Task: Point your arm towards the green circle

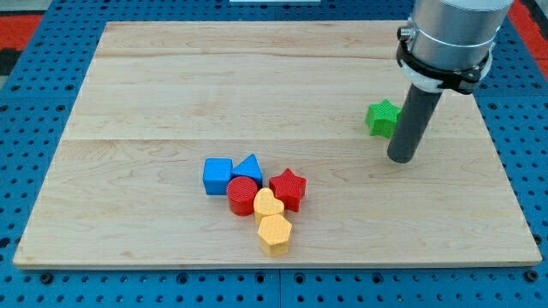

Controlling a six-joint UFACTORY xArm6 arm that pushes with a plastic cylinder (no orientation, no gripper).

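Camera view: standing my tip [402, 159] on the pale grained wooden board [171, 94]; no jaws, grasping nothing. Finding no green circle: only a ridged green block [381, 117], seemingly star-shaped, just up-left of the tip. Probably ending the approach, needing slight nudging. Ignoring the red star [288, 188], well left.

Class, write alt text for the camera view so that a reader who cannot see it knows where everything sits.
My tip rests on a wooden board at the view's right, just right of a green block. Near the view's bottom centre sits a cluster: blue cube, blue triangle, red cylinder, red star, yellow heart and yellow hexagon.
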